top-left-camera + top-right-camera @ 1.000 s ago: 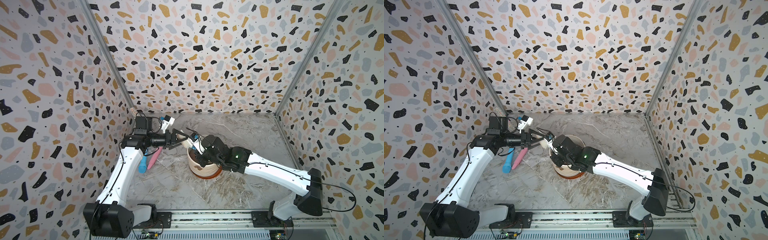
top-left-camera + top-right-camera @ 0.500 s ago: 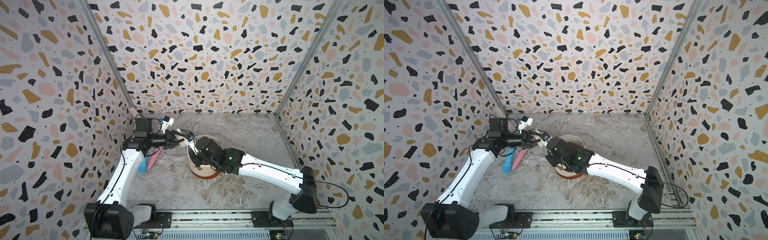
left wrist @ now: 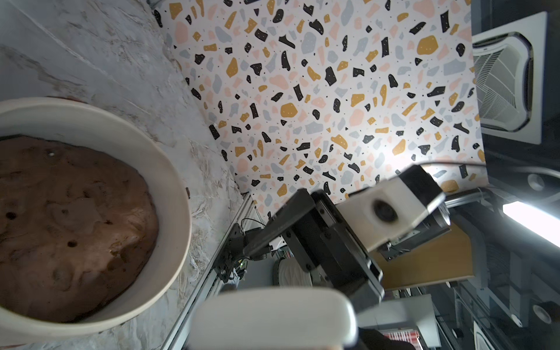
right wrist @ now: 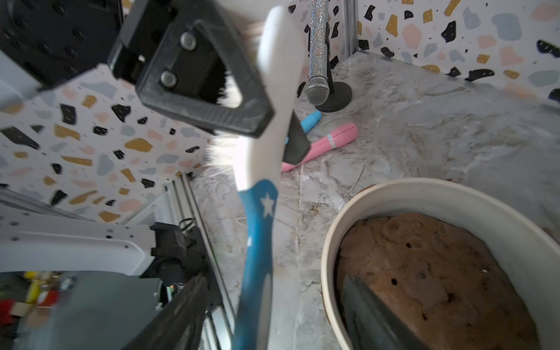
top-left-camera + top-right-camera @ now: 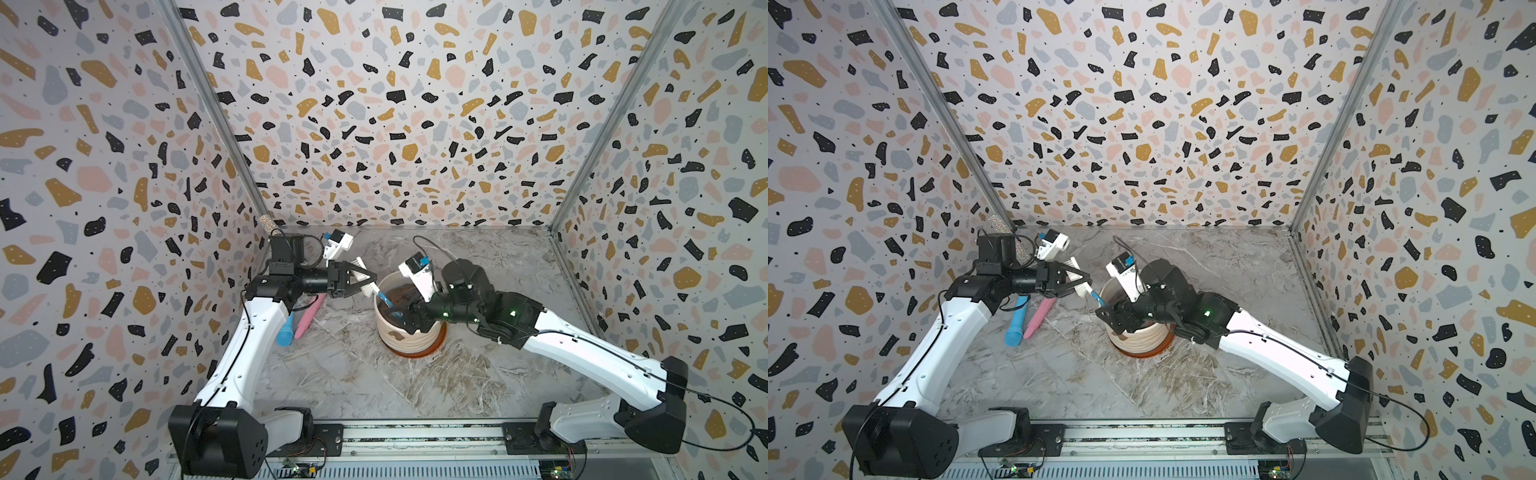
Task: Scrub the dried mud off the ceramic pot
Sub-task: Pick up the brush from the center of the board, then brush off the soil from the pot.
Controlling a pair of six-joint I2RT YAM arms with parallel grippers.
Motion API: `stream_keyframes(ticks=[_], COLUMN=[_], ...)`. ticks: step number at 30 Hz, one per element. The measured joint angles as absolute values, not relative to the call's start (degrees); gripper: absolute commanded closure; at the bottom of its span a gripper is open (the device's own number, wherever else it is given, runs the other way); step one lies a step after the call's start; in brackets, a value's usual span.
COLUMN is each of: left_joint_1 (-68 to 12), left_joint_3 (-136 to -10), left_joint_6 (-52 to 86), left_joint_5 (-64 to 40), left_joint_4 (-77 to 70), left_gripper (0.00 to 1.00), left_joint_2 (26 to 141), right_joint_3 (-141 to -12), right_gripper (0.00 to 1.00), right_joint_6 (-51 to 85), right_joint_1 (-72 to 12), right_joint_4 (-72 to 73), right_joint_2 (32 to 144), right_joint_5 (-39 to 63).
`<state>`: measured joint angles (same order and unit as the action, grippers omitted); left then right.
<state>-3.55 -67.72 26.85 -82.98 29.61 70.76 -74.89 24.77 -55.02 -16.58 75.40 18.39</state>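
In both top views the ceramic pot (image 5: 409, 338) stands on a terracotta saucer (image 5: 415, 354) mid-table, filled with dark soil (image 5: 401, 294). We see one blotch of dried mud (image 5: 400, 333) on its ribbed side. The left gripper (image 5: 366, 283) is clamped on the white head of the scrub brush (image 5: 360, 275). The brush's blue handle slopes down over the pot's mouth toward the right gripper (image 5: 402, 321), whose jaws stand apart.

In the left wrist view we see the pot's rim, the soil and the blurred brush head; no mud shows.

In the right wrist view the handle runs between our spread fingers (image 4: 372, 312), apparently touching neither.

We judge this a handover of the brush, with scrubbing not yet begun. Next, the right gripper should close on the handle, and the left must let go and back clear.
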Motion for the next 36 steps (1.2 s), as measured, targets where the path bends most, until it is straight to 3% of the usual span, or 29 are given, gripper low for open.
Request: stream_keyframes(ticks=[8, 9, 12, 14, 15, 16, 19, 21, 24, 32, 36], left_joint_1=[-3.6, -3.6, -3.6, -3.6, -3.5, -3.5, -3.6, -3.5, -2.9, 1.5, 3.1], left_joint_3=[-68.3, -68.3, -68.3, -68.3, -68.3, -68.3, -68.3, -68.3, -68.3, -67.0, -66.8], left_joint_6=[19.7, 19.4, 18.9, 18.5, 18.5, 18.6, 18.4, 18.6, 19.1, 23.2, 17.8], left_joint_5=[-87.4, -87.6, -87.8, -87.5, -87.5, -87.6, -88.1, -88.1, -87.9, -83.5, -77.6], left_joint_4=[32.1, 32.1, 32.1, 32.0, 32.0, 32.0, 31.8, 31.9, 31.9, 29.7, 34.8], left_gripper=[0.82, 0.82, 0.82, 0.76, 0.71, 0.65, 0.2, 0.02, 0.0, 0.0, 0.0], left_joint_2=[67.9, 67.8, 67.9, 67.9, 67.9, 67.9, 67.7, 67.7, 67.7, 67.7, 67.7], right_joint_3=[-66.6, -66.0, -65.1, -64.9, -64.9, -64.9, -64.9, -65.0, -66.5, -75.7, -76.9], right_gripper=[0.26, 0.31, 0.66, 0.92, 1.0, 1.0, 1.0, 1.0, 1.0, 1.0, 1.0], right_joint_6=[44.7, 47.2, 52.9, 56.2, 57.5, 58.3, 58.9, 56.4, 48.4, 20.9, 8.0], right_joint_1=[-51.2, -51.4, -51.4, -51.4, -51.4, -51.4, -51.4, -51.4, -51.4, -54.8, -57.4], right_joint_4=[4.4, 7.9, 17.0, 21.8, 23.8, 24.6, 25.1, 22.3, 10.8, -23.1, -36.4], right_joint_2=[78.0, 79.0, 81.9, 83.5, 84.0, 84.1, 84.3, 83.7, 82.1, 77.3, 75.9], right_joint_5=[42.3, 43.9, 47.0, 48.7, 49.4, 50.0, 50.7, 50.3, 46.4, 19.4, 9.1])
